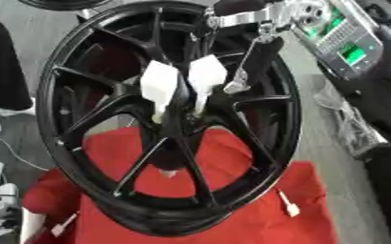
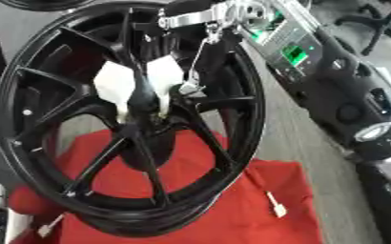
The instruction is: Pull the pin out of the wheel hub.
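Note:
A large black spoked wheel [image 1: 90, 124] stands tilted on a red cloth [image 1: 257, 209], its hub [image 1: 179, 125] near the middle of the view. My right hand [image 1: 205, 77] comes in from the top right on a black and silver arm [image 1: 242, 18]. Two white pins stand in the hub, and the hand is open beside the right-hand one. My left hand is in neither view.
Two small white pins [image 1: 289, 206] [image 1: 64, 225] lie on the red cloth. Green screens [image 1: 349, 45] on my right arm and loose cables [image 1: 349, 121] show to the right. A person's dark trouser leg [image 1: 3, 62] is at the left edge. An office chair [image 2: 384, 24] stands far right.

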You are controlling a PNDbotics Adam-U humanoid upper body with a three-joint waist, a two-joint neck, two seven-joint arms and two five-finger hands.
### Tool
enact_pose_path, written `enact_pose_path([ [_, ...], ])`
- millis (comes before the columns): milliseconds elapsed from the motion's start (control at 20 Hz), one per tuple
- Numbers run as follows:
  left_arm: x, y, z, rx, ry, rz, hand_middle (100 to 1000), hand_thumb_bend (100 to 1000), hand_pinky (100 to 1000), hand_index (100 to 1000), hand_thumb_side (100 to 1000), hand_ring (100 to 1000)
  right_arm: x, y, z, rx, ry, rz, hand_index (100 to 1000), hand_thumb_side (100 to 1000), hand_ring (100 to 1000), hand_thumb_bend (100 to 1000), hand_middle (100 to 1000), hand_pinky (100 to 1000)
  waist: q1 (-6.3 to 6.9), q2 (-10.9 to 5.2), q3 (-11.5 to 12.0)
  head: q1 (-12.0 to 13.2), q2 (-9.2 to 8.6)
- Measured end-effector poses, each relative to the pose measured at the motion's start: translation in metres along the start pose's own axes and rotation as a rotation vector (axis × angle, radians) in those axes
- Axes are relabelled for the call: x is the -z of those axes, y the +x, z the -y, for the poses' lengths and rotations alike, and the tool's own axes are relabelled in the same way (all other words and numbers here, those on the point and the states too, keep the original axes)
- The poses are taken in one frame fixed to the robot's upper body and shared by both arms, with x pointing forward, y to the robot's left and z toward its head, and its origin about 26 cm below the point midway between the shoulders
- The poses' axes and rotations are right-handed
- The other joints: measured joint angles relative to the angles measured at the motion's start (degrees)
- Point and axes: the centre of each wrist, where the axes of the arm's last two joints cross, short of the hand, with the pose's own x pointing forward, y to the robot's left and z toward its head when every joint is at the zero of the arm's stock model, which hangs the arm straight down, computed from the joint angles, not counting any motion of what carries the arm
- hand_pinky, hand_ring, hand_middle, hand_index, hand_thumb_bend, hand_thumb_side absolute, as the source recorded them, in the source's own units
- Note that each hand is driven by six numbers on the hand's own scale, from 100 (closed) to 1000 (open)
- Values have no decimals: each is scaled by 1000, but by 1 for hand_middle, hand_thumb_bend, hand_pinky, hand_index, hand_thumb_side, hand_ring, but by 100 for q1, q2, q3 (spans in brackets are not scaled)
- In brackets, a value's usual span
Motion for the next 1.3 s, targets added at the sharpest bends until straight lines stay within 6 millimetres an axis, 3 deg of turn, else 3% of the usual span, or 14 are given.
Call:
enact_pose_path([
  [400, 0, -1, 0, 2, 0, -3, 813, 211, 823, 887, 917, 828, -1, 0, 1, 11, 1, 4, 594, 100, 641, 374, 479, 760, 0, 8, 0, -7, 0],
  [700, 0, -1, 0, 3, -1, -1, 814, 212, 823, 887, 917, 828, -1, 0, 1, 19, 6, 5, 454, 100, 564, 333, 348, 725, 0, 11, 1, -9, 0],
  [1300, 0, -1, 0, 3, -2, -1, 815, 212, 824, 889, 916, 828, -2, 1, 1, 31, -33, -2, 383, 100, 506, 324, 281, 694, 1, 13, 10, 0, 0],
])
